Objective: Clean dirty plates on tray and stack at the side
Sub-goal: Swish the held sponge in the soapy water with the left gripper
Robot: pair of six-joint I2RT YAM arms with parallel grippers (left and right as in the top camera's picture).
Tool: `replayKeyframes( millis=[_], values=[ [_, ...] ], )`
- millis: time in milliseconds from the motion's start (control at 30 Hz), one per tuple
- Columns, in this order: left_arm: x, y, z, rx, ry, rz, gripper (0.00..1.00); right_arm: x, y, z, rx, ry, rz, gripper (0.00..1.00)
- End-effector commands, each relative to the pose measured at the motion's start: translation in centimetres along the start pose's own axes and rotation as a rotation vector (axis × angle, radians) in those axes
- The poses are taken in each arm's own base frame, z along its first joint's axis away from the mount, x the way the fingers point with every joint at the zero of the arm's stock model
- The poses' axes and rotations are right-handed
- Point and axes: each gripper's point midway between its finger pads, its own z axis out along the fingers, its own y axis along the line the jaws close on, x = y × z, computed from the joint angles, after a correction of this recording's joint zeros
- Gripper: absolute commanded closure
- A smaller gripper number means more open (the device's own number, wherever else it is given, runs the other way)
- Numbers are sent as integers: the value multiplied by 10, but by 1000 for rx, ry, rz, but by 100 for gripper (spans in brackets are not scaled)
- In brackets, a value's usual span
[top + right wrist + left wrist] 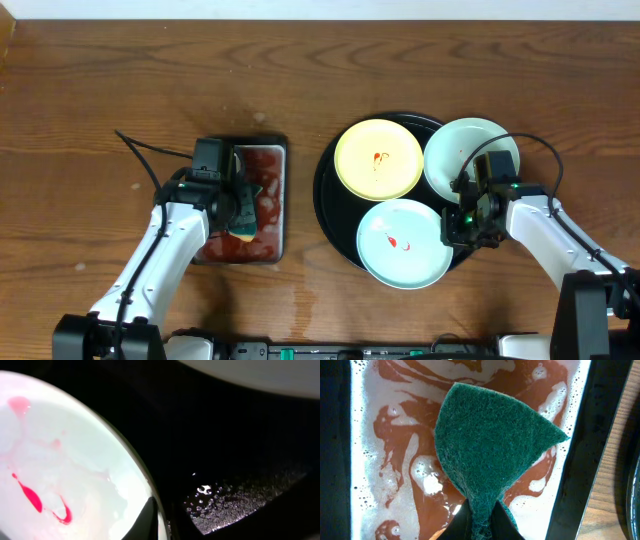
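On right side of wooden bench (90, 80) I see large round glossy black tray (335, 212) carrying three plates. Right jaws closing at rim of front pale mint-white round plate (400, 245), which is red-smeared. Pale yellow round plate (378, 158) smeared too. Second mint-white plate (462, 150) at tray's far right edge. Left jaws pinch green scouring pad (490, 445) above small rectangular metal tray (283, 170) of foamy red liquid (395, 435).

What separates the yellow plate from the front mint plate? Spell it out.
The yellow plate is pale yellow, the front mint plate mint-white. The yellow plate lies at the tray's back left, the mint plate at its front. The right gripper is closing at the mint plate's rim; the yellow plate is untouched. Both are round, same-sized, smeared red.
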Motion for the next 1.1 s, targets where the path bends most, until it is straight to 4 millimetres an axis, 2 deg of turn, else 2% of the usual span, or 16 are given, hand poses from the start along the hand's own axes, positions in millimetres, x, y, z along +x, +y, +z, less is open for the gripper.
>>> replayKeyframes(
  millis=[0,600,1067],
  values=[
    [-1,0,-2,4,-6,-13,92,1,5,3,-22,3,-5,99],
    [-9,-9,-29,56,-99,-3,92,-4,6,3,-25,-15,-11,99],
    [-10,-9,-32,60,-110,-1,92,-4,6,3,-25,-15,-11,99]
  ],
)
